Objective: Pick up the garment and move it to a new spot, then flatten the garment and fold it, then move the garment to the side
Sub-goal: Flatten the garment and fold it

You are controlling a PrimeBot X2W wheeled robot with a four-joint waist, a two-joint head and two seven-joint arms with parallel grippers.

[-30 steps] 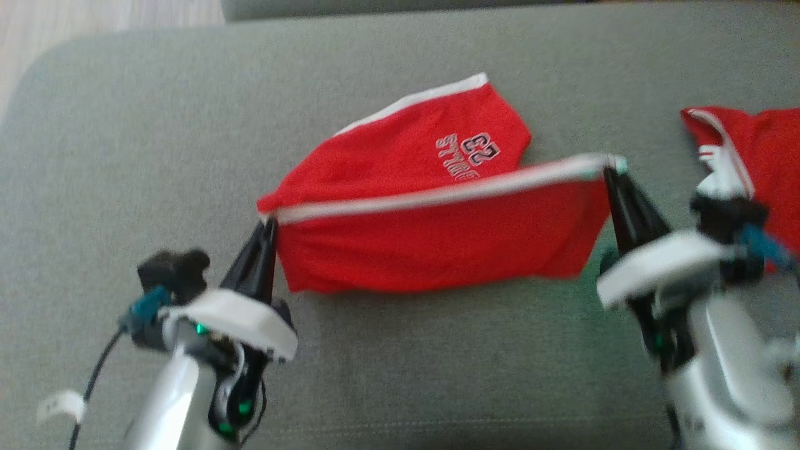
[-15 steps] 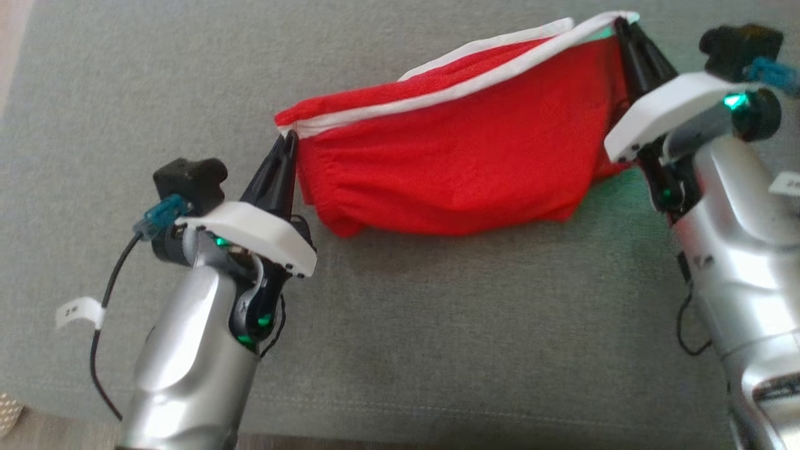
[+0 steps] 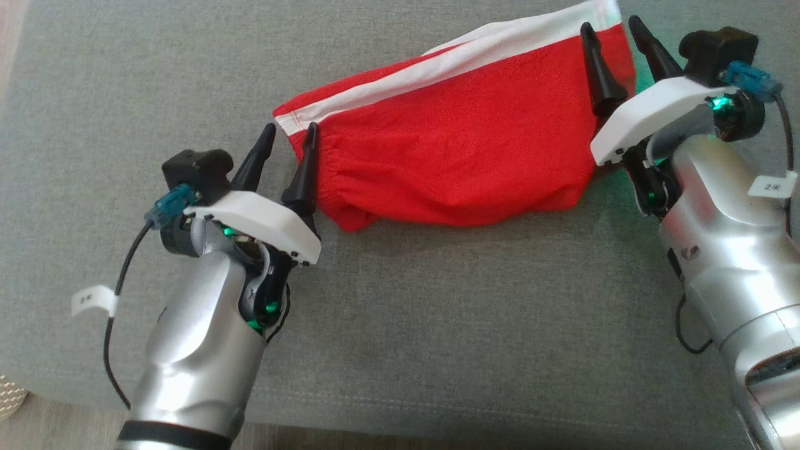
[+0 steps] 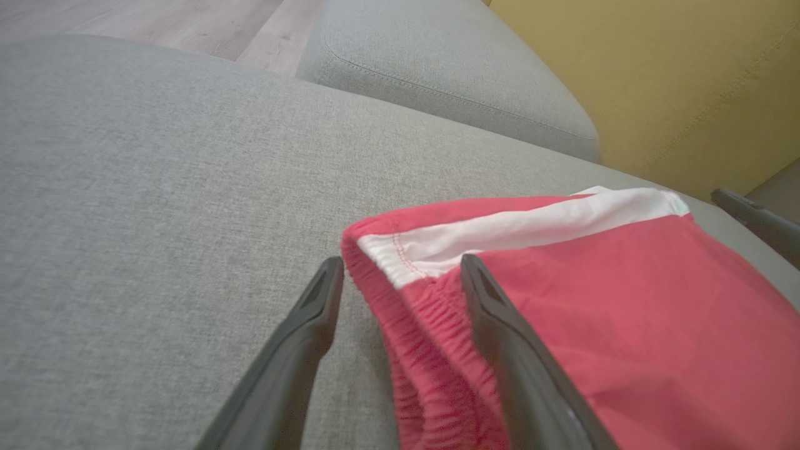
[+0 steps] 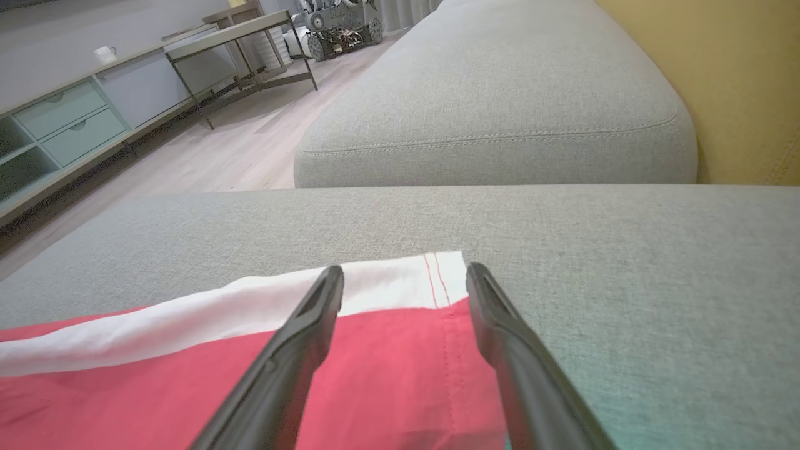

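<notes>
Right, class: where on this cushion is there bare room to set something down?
Bare cushion lies below the red garment in the head view, from the left gripper to the right gripper, and left of the left gripper. Crowded: the garment's ends, at both open grippers.

I'm looking at a wide grey fabric sofa seat (image 3: 400,350), with a second grey cushion (image 5: 500,106) beyond it and a mustard-yellow upholstered panel (image 4: 656,81) alongside. Pale wood floor (image 5: 250,150) runs to a low sideboard (image 5: 62,119) with pale green drawers and a metal-framed table (image 5: 237,31).
</notes>
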